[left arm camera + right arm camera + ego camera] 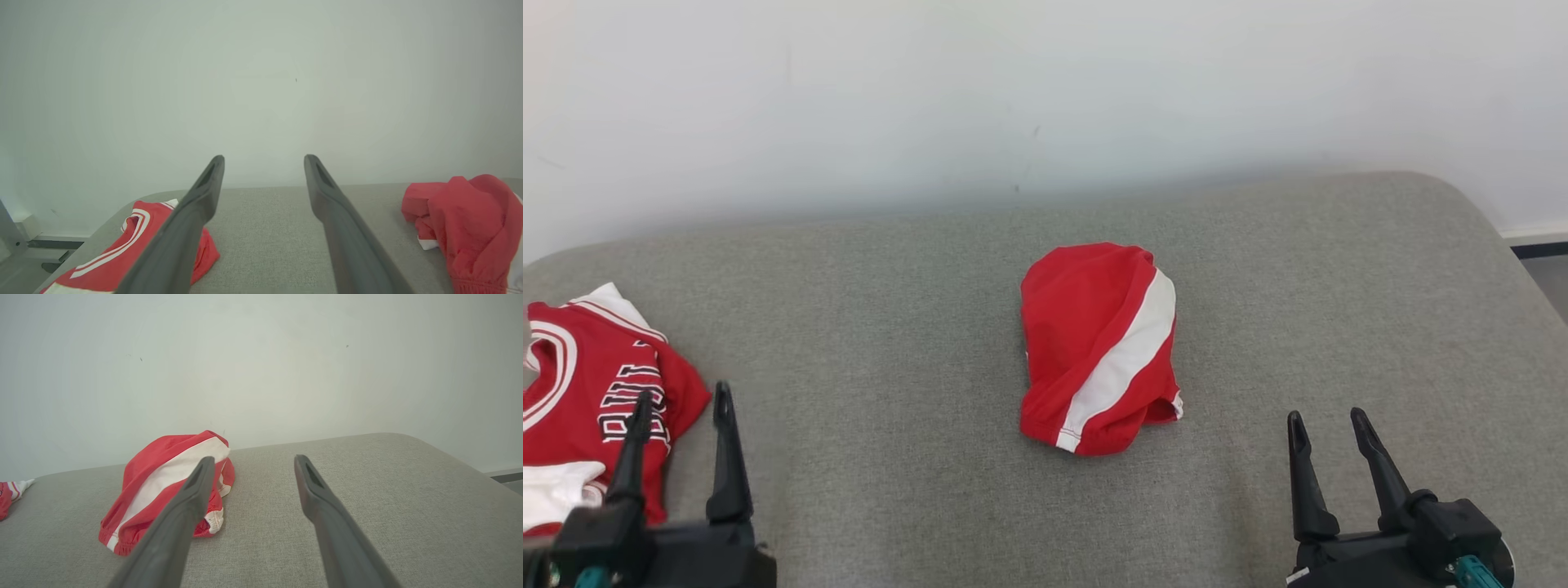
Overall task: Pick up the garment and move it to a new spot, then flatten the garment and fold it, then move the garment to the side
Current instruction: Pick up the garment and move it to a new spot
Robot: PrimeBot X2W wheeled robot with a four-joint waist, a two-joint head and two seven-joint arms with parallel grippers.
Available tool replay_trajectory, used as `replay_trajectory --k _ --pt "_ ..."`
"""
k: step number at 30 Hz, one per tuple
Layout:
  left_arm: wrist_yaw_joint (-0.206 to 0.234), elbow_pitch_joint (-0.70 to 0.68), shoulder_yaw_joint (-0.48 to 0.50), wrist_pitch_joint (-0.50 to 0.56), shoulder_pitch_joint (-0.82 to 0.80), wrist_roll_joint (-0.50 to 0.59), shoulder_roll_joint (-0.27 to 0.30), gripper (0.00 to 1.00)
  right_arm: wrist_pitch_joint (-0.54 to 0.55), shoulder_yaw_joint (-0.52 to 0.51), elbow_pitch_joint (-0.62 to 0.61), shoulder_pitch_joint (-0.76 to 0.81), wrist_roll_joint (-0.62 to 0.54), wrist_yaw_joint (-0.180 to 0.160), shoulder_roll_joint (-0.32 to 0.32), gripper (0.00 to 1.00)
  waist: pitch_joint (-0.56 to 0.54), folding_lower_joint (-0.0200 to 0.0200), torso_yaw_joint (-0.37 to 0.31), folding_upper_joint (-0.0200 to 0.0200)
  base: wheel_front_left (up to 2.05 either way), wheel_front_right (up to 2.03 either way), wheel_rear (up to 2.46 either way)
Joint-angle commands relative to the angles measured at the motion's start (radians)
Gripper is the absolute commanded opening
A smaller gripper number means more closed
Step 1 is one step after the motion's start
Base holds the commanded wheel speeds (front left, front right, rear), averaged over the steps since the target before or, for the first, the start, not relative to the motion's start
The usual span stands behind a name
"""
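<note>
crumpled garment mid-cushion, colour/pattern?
Red garment with one broad white stripe; clearest in the head view.

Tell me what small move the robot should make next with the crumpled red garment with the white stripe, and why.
Probably reach the right gripper forward and leftward to the near edge of the crumpled red garment with the white stripe. It lies bunched and untouched on the grey fabric cushion, both grippers stand open and empty, and the right sits nearer than the left gripper.
</note>
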Motion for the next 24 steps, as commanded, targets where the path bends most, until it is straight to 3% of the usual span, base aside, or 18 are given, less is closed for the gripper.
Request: replay_trajectory --k 1,9,19,24 --pt "-0.002 -0.013 0.008 -0.003 0.026 0.005 -0.010 1.00 -0.001 -0.001 -0.004 0.013 -0.007 -0.002 0.001 1.00 -0.006 0.0001 0.006 0.0000 0.00 0.00 0.00" --pt "-0.047 -0.070 0.088 -0.004 0.145 0.062 -0.067 1.00 -0.001 0.002 -0.008 0.028 -0.013 -0.002 0.001 1.00 -0.019 0.0001 0.017 0.0000 0.00 0.00 0.00" --pt "-0.152 -0.014 0.081 -0.004 0.170 0.105 -0.127 1.00 -0.001 0.010 0.005 0.036 -0.016 -0.002 0.001 1.00 -0.023 0.0001 0.032 0.0000 0.00 0.00 0.00" --pt "-0.181 0.022 0.084 -0.004 0.162 0.110 -0.139 1.00 -0.001 0.016 0.011 0.039 -0.010 -0.002 0.001 1.00 -0.019 0.0001 0.030 0.0000 0.00 0.00 0.00"
